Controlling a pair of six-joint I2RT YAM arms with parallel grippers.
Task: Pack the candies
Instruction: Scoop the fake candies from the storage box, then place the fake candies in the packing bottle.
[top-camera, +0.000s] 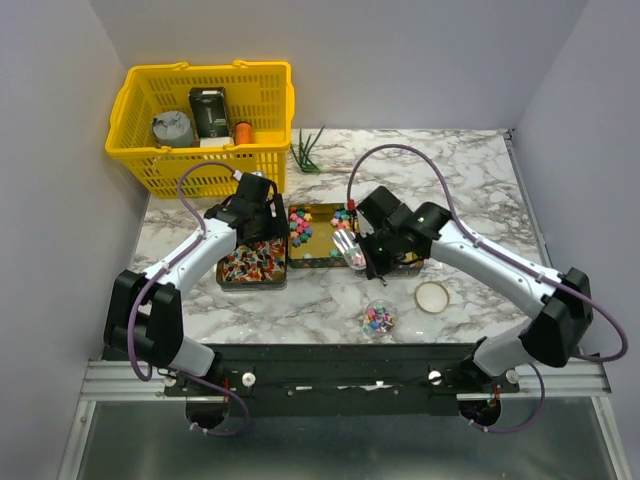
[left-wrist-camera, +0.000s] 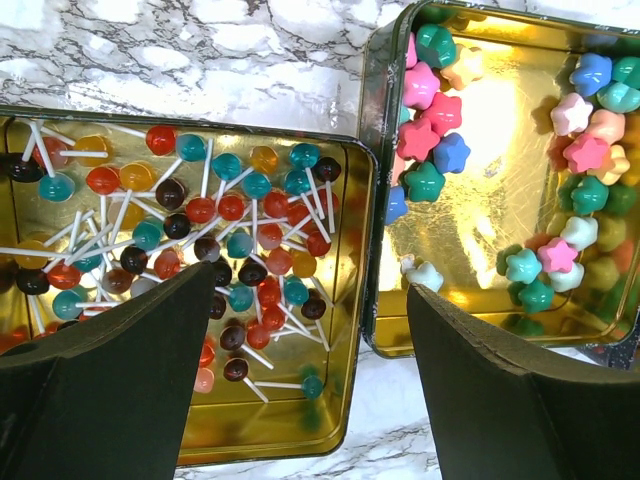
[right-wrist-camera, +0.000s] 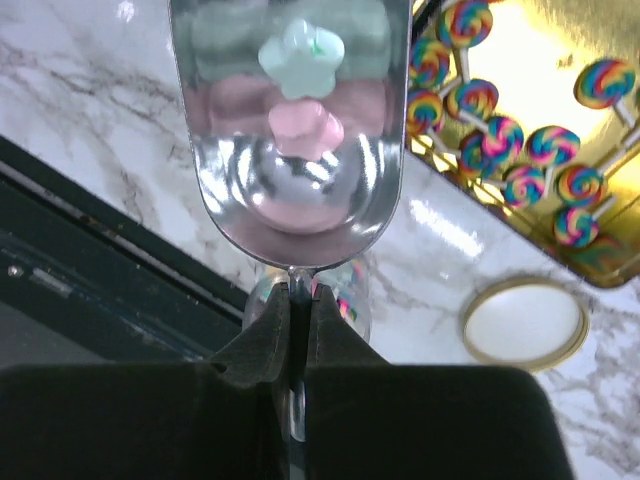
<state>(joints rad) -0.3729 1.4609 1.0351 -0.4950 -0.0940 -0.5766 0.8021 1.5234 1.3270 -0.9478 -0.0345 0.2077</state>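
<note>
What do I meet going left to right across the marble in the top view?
In order: lollipop tin → star-candy tin → small candy jar → round lid. The scoop overlaps the star-candy tin, so it is omitted.

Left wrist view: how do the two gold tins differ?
The left tin holds round lollipops on white sticks; the right tin holds stickless star sweets. The left tin's floor is mostly covered; the right tin's middle lies bare. Both are open, gold and sit on the marble table.
</note>
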